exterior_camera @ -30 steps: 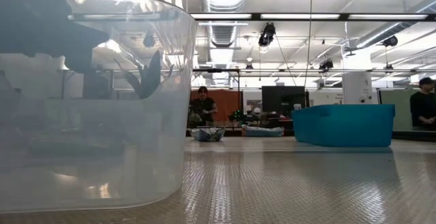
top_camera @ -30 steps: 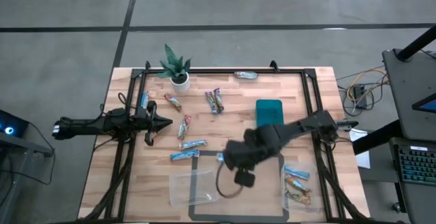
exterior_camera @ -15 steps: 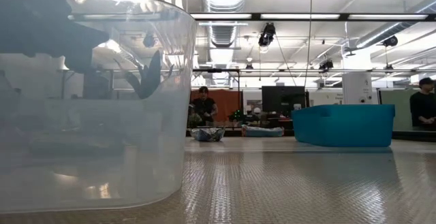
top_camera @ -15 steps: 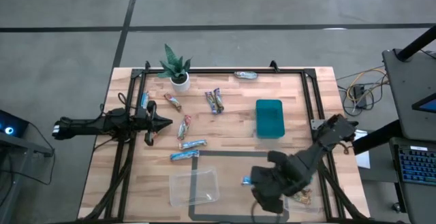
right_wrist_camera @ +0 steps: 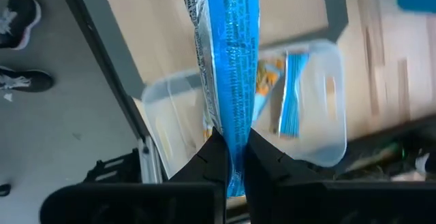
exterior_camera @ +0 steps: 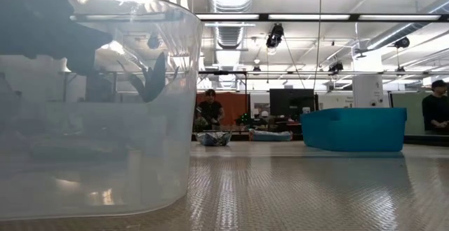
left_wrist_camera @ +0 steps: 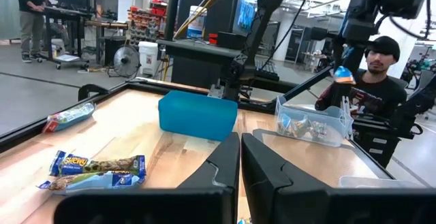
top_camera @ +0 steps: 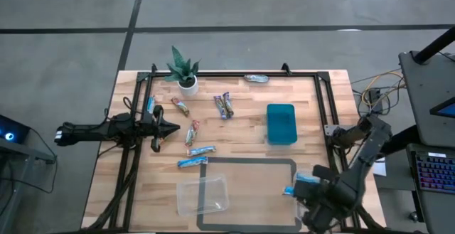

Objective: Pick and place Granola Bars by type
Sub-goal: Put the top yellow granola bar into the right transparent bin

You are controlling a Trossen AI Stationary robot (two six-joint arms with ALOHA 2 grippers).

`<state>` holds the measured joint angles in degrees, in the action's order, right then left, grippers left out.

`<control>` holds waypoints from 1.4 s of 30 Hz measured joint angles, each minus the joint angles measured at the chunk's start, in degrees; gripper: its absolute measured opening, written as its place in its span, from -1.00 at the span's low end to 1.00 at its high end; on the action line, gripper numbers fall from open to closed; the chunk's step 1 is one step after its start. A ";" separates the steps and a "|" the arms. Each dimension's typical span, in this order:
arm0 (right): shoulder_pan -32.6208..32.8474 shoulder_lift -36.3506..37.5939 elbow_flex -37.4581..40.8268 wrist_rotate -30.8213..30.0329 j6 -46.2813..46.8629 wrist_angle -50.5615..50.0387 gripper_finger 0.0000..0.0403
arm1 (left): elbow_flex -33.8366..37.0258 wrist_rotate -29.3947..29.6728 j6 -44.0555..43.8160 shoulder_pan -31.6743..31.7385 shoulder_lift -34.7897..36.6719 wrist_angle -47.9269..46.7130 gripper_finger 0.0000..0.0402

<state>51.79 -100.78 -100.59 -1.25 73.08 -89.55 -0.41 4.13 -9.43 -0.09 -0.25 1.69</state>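
Now the bright blue wrapped granola bar (right_wrist_camera: 228, 67) is pinched in the closed right claw (right_wrist_camera: 231, 157), hanging over the clear plastic tub (right_wrist_camera: 327, 108) at the table's (top_camera: 242, 134) right front corner. That tub already holds a few bars, blue and orange-brown ones as far as the wrist view shows. The second clear tub (top_camera: 202, 195), near the front middle, looks empty. Bars not yet sorted lie on the left half of the table: two blue ones (top_camera: 197, 156), a pair of multicoloured ones (top_camera: 225, 105), others near the small potted plant (top_camera: 183, 69). The teal rectangular bin (top_camera: 281, 123) sits apart. The left claw (top_camera: 167, 127) rests shut and empty at the left edge. Judging by this, the sorting is under halfway.
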 joint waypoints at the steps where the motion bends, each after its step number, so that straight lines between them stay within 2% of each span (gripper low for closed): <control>1: 0.88 0.44 0.89 0.06 1.26 0.15 -0.94 | -0.01 -0.01 0.00 0.01 0.00 -0.02 -1.00; 16: 9.14 1.80 12.18 3.73 11.79 8.68 -0.94 | -0.02 0.00 0.00 -0.01 0.00 -0.02 -1.00; 25: 9.85 1.78 18.83 7.56 12.49 16.45 -0.94 | -0.02 0.01 0.00 0.00 0.00 -0.02 -1.00; 42: 8.02 1.74 32.47 8.45 12.06 29.38 -0.94 | 0.00 0.00 0.00 0.01 -0.01 -0.01 -1.00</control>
<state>59.82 -99.04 -68.12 7.20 85.14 -60.17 -0.41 4.13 -9.43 -0.08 -0.26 1.68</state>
